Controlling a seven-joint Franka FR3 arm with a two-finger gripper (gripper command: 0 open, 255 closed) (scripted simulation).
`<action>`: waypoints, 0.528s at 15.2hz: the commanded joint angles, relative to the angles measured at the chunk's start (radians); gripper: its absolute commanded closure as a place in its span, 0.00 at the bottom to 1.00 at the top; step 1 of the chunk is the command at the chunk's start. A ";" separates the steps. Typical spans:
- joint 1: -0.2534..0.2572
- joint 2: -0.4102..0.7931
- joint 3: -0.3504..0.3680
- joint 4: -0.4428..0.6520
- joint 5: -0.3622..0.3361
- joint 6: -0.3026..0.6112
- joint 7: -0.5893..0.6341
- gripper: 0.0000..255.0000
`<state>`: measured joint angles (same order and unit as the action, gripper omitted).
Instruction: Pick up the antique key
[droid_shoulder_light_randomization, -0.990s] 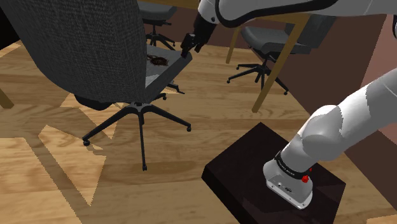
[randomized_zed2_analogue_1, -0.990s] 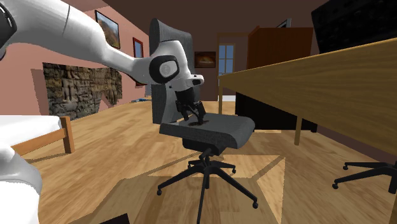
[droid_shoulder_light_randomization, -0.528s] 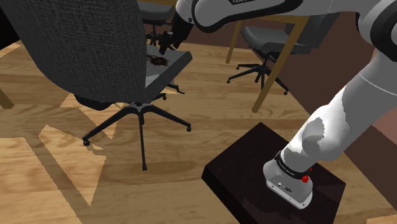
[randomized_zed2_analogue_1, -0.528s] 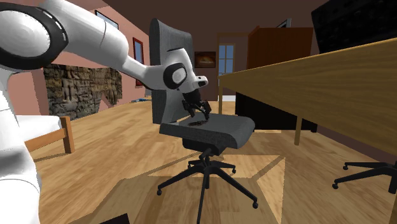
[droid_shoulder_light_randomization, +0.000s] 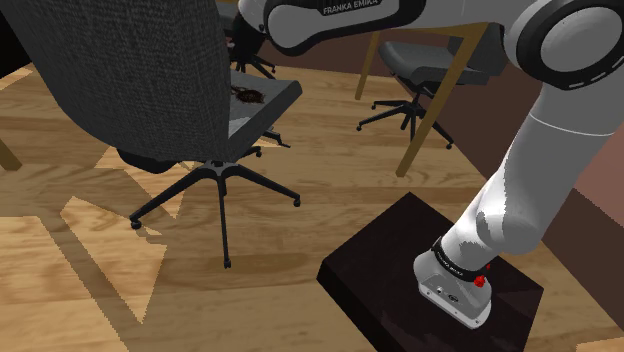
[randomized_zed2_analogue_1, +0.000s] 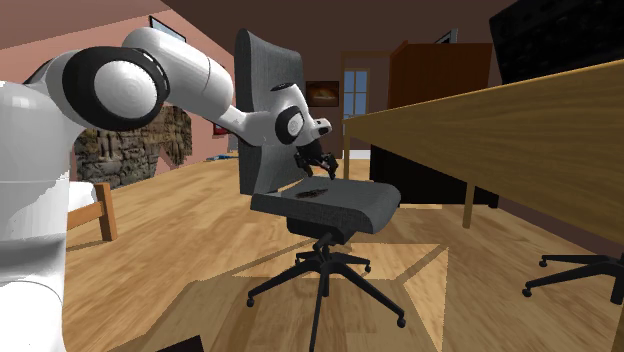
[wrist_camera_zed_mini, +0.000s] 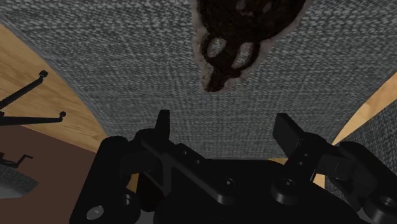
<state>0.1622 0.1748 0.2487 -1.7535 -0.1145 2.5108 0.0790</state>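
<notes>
1. Wooden floorboards (randomized_zed2_analogue_1: 180, 235) run through a room with reddish walls, and a long wooden desk (randomized_zed2_analogue_1: 500, 125) crosses the second exterior view's right.
2. We see a grey fabric office chair (droid_shoulder_light_randomization: 130, 70) standing on that floor. Its seat (wrist_camera_zed_mini: 127, 76) is the surface under the hand.
3. Our white arm (randomized_zed2_analogue_1: 190, 85) reaches across in front of the backrest and bends down over the seat.
4. Our gripper (wrist_camera_zed_mini: 226, 137) hangs above the cushion with its fingers (wrist_camera_zed_mini: 162, 127) spread wide. Nothing sits between them and they touch nothing.
5. We find the antique key (wrist_camera_zed_mini: 238, 38), dark and ornate, lying flat on the seat, clear of the fingertips.
6. We judge the coming move by one relation: the key lies straight ahead of the claw, roughly centred on the gap. Its long axis seems to run away from us, across the line the fingers close along, though its far end is cut off. Moving forward and down should put the jaws on either side of its narrow width.
</notes>
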 joint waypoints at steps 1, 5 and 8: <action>0.005 0.017 0.000 -0.003 -0.011 0.027 0.006 0.00; 0.006 0.029 -0.004 -0.040 -0.022 0.076 0.016 0.00; 0.007 0.035 -0.006 -0.054 -0.027 0.095 0.020 0.00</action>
<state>0.1703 0.2109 0.2433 -1.8024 -0.1420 2.6013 0.0997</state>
